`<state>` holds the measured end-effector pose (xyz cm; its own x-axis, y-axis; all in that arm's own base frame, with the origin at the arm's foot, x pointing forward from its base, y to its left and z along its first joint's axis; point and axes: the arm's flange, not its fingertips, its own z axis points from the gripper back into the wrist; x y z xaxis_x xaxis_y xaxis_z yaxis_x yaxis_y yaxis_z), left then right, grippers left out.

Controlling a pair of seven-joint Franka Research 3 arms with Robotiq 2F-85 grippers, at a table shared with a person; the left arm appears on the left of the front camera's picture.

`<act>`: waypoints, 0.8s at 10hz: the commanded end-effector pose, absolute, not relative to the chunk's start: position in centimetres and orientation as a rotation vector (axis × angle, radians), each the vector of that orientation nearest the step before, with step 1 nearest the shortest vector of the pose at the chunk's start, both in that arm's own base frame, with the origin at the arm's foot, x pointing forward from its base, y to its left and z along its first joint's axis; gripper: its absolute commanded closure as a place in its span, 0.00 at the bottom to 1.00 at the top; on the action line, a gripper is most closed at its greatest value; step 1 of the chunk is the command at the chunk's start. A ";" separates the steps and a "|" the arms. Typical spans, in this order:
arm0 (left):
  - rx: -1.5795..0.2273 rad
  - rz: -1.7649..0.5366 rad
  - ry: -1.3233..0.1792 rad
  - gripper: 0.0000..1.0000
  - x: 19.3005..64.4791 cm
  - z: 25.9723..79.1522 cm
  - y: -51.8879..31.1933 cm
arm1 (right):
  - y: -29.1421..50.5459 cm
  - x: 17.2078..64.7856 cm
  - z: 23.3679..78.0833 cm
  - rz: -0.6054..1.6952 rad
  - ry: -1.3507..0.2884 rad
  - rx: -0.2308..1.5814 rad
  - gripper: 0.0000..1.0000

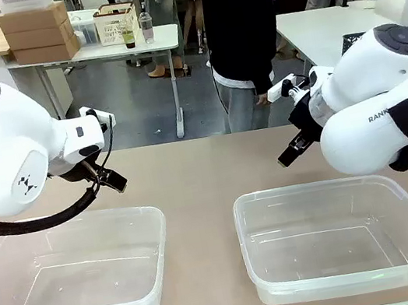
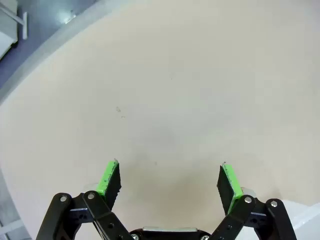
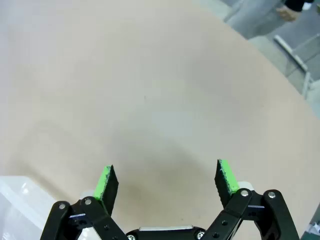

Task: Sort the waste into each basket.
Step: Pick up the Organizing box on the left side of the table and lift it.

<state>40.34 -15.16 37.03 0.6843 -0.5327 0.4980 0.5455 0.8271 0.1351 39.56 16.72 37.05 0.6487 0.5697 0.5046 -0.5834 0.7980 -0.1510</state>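
Observation:
Two clear plastic baskets stand side by side at the near edge of the table: the left basket (image 1: 71, 271) and the right basket (image 1: 337, 235), both with nothing inside. The waste is out of view. My left gripper (image 1: 110, 181) hangs above the table just behind the left basket; in its wrist view the left gripper (image 2: 170, 182) stands open over bare tabletop. Behind the right basket my right gripper (image 1: 290, 155) hovers, and the right gripper (image 3: 167, 181) is open too, holding nothing. A corner of the right basket (image 3: 15, 200) shows at the lower left of the right wrist view.
A person in dark clothes (image 1: 243, 35) stands at the far side of the beige table (image 1: 200, 177). Behind them are other tables with cardboard boxes (image 1: 36, 28) and bottles (image 1: 146, 24). The stretch of table between and behind the baskets is bare.

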 end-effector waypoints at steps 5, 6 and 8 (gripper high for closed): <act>-0.025 -0.604 -0.550 0.00 40.3 37.0 -15.2 | 16.7 39.6 37.1 0.655 -0.565 0.026 0.00; -0.025 -0.604 -0.550 0.00 40.3 37.0 -15.2 | 16.7 39.6 37.1 0.655 -0.565 0.026 0.00; -0.025 -0.604 -0.550 0.00 40.3 37.0 -15.2 | 16.7 39.6 37.1 0.655 -0.565 0.026 0.00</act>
